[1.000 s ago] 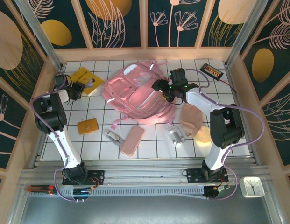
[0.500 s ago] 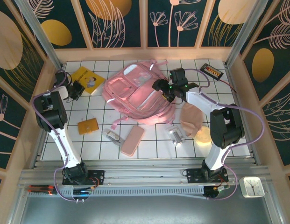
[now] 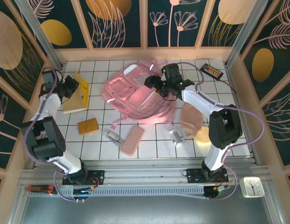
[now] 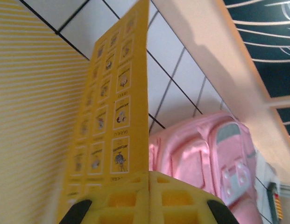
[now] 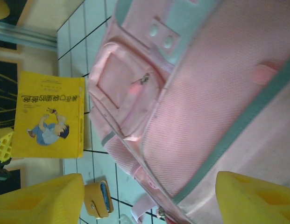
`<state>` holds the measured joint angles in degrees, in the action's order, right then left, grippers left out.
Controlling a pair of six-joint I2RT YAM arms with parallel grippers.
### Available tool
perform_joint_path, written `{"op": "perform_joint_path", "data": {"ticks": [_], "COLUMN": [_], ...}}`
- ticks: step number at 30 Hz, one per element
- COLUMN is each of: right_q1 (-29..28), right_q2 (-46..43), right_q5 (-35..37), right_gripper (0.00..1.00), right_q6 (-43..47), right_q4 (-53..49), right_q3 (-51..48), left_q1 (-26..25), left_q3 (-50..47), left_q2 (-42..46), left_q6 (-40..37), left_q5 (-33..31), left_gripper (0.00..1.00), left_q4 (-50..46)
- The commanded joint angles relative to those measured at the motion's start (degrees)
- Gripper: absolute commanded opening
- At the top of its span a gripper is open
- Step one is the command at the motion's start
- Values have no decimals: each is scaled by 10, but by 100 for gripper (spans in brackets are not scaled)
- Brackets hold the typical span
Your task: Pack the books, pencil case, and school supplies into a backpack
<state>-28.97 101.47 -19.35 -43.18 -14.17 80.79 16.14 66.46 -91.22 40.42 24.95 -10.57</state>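
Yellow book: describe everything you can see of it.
The yellow book is thin, with a smooth paper-like cover. Its front carries a small cartoon figure and dark characters; the inside of its front cover has a grid of tiny pictures. It lies open, its front cover lifted up, at the far left of the table, left of the backpack, with the left pincer shut on one edge.
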Motion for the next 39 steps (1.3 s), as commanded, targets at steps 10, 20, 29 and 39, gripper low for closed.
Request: {"op": "perform_joint_path", "data": {"ticks": [10,20,29,39], "right_q1": [-85,-118,-133,-133], "right_q2": [119,184,267,340], "right_q5": [-121,-144,-215,-234], "right_gripper": [77,78,79,79], "right_q6": [53,36,19,35], "right_q4": [11,1,11,-79], "right_q3": [137,191,248,367], "left_q1": [2,11,15,41], "left_q3": [-69,17,213,342], "left_q2": [111,-19,-185,-318], "left_q6": [21,-197,-250,-260], "left_q5": [112,-173,-258,-237], "left_gripper": [0,97,99,99], "left_q4": [22,-124,-161,-186]}}
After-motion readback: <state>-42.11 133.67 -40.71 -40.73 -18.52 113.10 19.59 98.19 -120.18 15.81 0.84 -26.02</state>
